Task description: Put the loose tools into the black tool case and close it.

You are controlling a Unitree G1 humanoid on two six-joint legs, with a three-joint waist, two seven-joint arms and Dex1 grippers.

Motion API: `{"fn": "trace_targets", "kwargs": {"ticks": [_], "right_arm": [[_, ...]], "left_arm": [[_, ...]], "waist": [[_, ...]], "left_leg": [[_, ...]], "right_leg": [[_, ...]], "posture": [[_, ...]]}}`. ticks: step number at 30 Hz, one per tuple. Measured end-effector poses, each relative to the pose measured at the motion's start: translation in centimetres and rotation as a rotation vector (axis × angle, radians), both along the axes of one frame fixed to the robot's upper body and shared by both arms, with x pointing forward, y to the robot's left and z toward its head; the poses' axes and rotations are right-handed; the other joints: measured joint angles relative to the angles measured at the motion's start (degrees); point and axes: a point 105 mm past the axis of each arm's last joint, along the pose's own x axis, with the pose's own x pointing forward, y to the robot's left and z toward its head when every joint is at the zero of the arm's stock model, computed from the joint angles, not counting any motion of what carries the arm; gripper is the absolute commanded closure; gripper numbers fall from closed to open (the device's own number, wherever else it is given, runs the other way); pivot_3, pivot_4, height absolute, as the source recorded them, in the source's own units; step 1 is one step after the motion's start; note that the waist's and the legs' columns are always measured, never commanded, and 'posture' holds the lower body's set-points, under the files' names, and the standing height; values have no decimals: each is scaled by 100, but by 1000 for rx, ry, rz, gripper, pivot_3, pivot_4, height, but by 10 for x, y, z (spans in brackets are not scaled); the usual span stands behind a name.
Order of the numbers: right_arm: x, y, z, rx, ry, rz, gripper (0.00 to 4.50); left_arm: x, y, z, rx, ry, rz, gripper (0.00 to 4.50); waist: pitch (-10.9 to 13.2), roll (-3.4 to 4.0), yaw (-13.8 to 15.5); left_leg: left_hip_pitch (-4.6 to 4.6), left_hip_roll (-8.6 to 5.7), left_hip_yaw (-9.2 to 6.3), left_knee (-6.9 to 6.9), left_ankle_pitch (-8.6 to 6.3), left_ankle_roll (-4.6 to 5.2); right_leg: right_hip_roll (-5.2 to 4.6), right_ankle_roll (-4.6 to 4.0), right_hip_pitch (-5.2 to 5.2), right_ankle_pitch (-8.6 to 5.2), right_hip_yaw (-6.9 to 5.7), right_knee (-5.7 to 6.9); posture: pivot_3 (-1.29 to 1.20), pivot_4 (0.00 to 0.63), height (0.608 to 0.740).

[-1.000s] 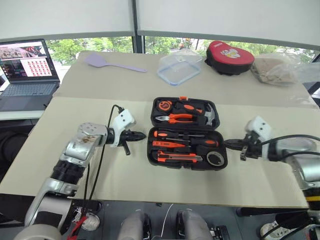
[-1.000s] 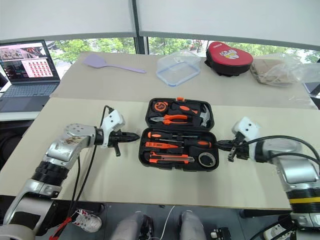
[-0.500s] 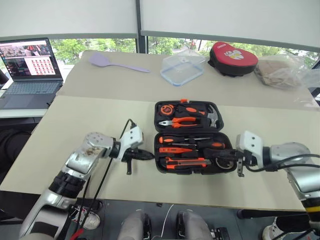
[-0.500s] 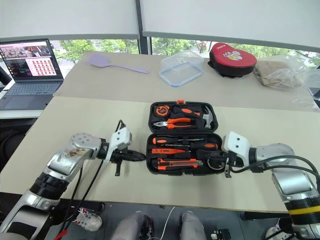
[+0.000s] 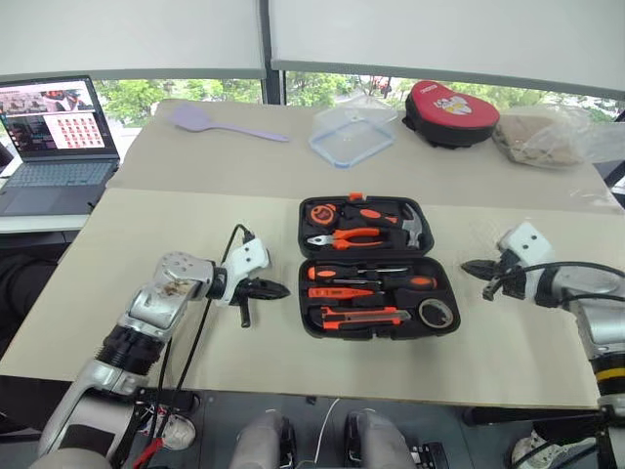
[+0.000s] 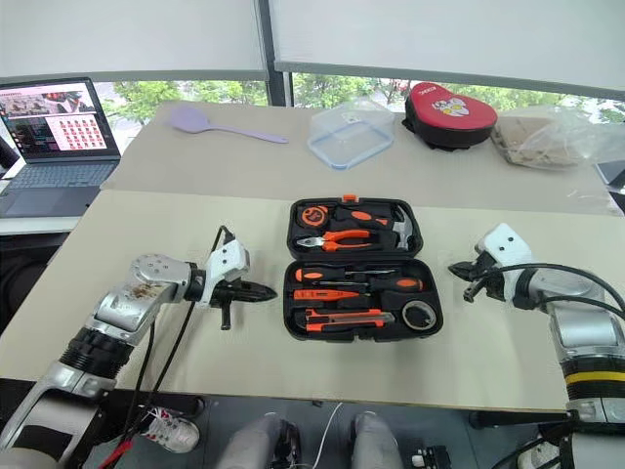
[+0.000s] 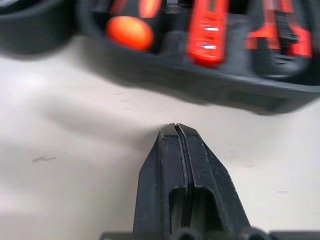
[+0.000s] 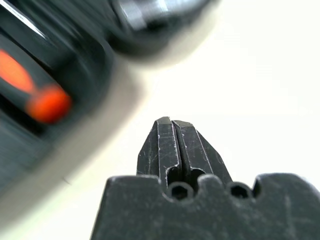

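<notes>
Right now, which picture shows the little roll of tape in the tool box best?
The left eye view shows the tape roll best: the whole ring sits in the near right corner of the open tool box. The right eye view shows it just as whole. The left wrist view shows screwdriver handles in the box instead, and the right wrist view is too blurred to tell.

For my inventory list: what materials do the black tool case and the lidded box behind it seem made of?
The black tool case: likely moulded plastic, matte, with shaped recesses. The lidded box: apparently clear plastic; the table shows through it.
</notes>
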Motion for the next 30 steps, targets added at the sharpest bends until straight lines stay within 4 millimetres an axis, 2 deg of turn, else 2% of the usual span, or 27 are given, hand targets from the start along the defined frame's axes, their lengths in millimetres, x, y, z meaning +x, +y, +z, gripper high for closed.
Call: {"fn": "trace_targets", "kwargs": {"ticks": [3,6,7,13,25,30], "right_arm": [[2,8,-4,-10,-6,40,4500],[-1,29,-3,-21,-15,130,4500],[-5,40,-3,-40,-13,182,4500],[-34,54,-3,-116,33,307,4500],[-84,68,-9,-95,102,360,4500],[-96,67,-17,-70,118,323,4500]], "left_arm": [[4,-12,5,-35,-15,-9,4471],[3,-13,5,-30,-13,-19,4471],[0,-12,4,-14,-11,-38,4471],[-19,-2,-4,32,17,-88,4471],[-44,6,-10,70,23,-142,4471],[-54,13,-13,70,12,-128,4471]], "waist": [[0,-1,-12],[-1,1,-43],[-1,1,-50],[-1,2,-55],[-2,3,-6],[-5,5,-4]], "left_leg": [[2,0,1,1,0,0],[4,2,1,0,1,-3],[4,3,1,-1,1,-3],[1,4,0,-8,0,-4],[5,7,-4,-11,-1,-5],[11,8,-4,-13,-3,-6]], "right_leg": [[3,3,4,1,1,-1],[3,3,1,0,4,5],[4,4,-1,-1,3,6],[1,4,-5,-2,4,0],[-1,2,-4,-4,9,-1],[-1,2,-1,-4,16,-2]], "posture": [[0,150,731],[0,150,731],[0,150,731],[0,150,731],[0,150,731],[0,150,731]]}}
